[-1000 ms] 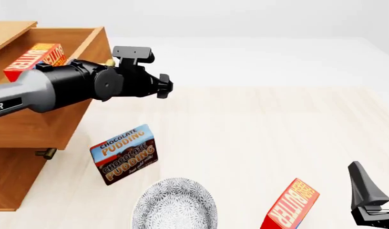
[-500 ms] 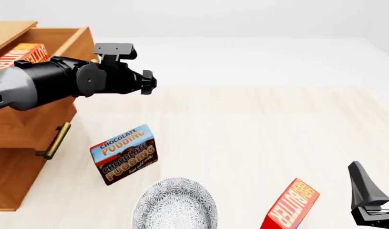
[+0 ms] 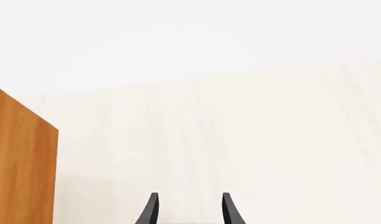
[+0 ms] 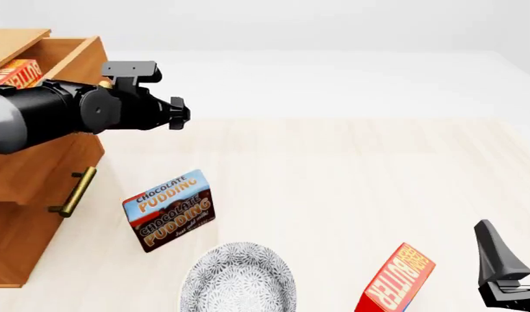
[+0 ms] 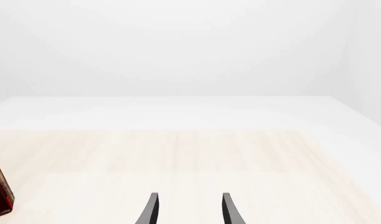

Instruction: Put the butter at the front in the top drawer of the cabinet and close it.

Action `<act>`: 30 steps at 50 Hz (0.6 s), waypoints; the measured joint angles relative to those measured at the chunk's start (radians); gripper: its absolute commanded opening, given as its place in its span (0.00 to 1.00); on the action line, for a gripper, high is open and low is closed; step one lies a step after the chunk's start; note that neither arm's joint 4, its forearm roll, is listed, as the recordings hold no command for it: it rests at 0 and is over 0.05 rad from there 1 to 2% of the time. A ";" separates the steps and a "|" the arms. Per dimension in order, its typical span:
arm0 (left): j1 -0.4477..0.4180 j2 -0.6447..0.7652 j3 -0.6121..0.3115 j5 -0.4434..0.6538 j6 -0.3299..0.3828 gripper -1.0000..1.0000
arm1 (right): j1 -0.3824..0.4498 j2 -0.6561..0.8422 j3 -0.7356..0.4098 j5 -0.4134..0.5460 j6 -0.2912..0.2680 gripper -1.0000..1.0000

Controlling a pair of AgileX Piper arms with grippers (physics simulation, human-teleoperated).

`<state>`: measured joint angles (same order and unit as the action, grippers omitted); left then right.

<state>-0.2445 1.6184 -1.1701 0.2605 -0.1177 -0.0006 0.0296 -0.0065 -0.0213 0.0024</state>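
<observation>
The red box with the orange "BUTTER" face (image 4: 13, 73) is sitting inside the honey-brown wooden top drawer (image 4: 44, 166), behind and to the left of your left gripper (image 3: 189, 211), with only a corner of it peeking out past the black arm. That drawer is only partly out of the honey-brown wooden cabinet (image 4: 13, 244), and the lower drawer's brass bar handle (image 4: 75, 192) hangs below your left wrist. The arm lies across the drawer front, but I can't tell from the front view if it's touching the wood.

On the left wrist camera your two dark fingertips (image 3: 149, 210) stand apart with nothing between them, so that gripper is spread and empty. Ahead of it is just pale wooden tabletop (image 3: 228, 140), plus a flat honey-brown panel off to one side.

Below and a bit right of your left gripper in the front view there's the brown-and-blue "CHOCOLATE PUDDING" box (image 4: 169, 209), standing tilted on the table. Closer to you from that is a round grey patterned plate (image 4: 237, 278), just beside the pudding box.

Your right gripper (image 5: 189, 211) is parked low at the near right corner, fingers parted, holding nothing. Just to its left is a second red "BUTTER" box (image 4: 395, 279), standing at a lean, near the gripper but not touching. The right wrist view catches only a sliver of the pudding box at its edge.
</observation>
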 measured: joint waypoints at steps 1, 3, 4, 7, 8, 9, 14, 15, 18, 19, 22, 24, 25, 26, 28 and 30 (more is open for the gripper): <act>0.004 -0.002 0.002 0.000 0.000 1.00 | 0.000 0.000 0.000 0.000 0.000 1.00; 0.011 -0.005 0.006 -0.001 0.001 1.00 | 0.000 0.000 0.000 0.000 0.000 1.00; 0.015 -0.006 0.007 -0.001 0.001 1.00 | 0.000 0.000 0.000 0.000 0.000 1.00; 0.025 -0.010 0.012 -0.002 0.000 1.00 | 0.000 0.000 0.000 0.000 0.000 1.00; 0.028 -0.011 0.014 -0.003 0.000 1.00 | 0.000 0.000 0.000 0.000 0.000 1.00; 0.032 -0.012 0.015 -0.002 0.001 1.00 | 0.000 0.000 0.000 0.000 0.000 1.00; 0.050 -0.017 0.021 -0.002 0.002 1.00 | 0.000 0.000 0.000 0.000 0.000 1.00; 0.053 -0.018 0.022 -0.003 0.002 1.00 | 0.000 0.000 0.000 0.000 0.000 1.00; 0.064 -0.019 0.025 -0.003 0.003 1.00 | 0.000 0.000 0.000 0.000 0.000 1.00; 0.068 -0.019 0.025 -0.003 0.003 1.00 | 0.000 0.000 0.000 0.000 0.000 1.00; 0.079 -0.020 0.027 -0.002 0.005 1.00 | 0.000 0.000 0.000 0.000 0.000 1.00; 0.089 -0.020 0.028 -0.002 0.008 1.00 | 0.000 0.000 0.000 0.000 0.000 1.00; 0.094 -0.021 0.029 -0.002 0.009 1.00 | 0.000 0.000 0.000 0.000 0.000 1.00; 0.098 -0.021 0.030 -0.002 0.010 1.00 | 0.000 0.000 0.000 0.000 0.000 1.00; 0.107 -0.022 0.032 -0.003 0.011 1.00 | 0.000 0.000 0.000 0.000 0.000 1.00; 0.115 -0.022 0.034 -0.004 0.012 1.00 | 0.000 0.000 0.000 0.000 0.000 1.00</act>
<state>-0.1293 1.5961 -1.1358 0.2565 -0.1054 -0.0007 0.0295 -0.0065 -0.0213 0.0025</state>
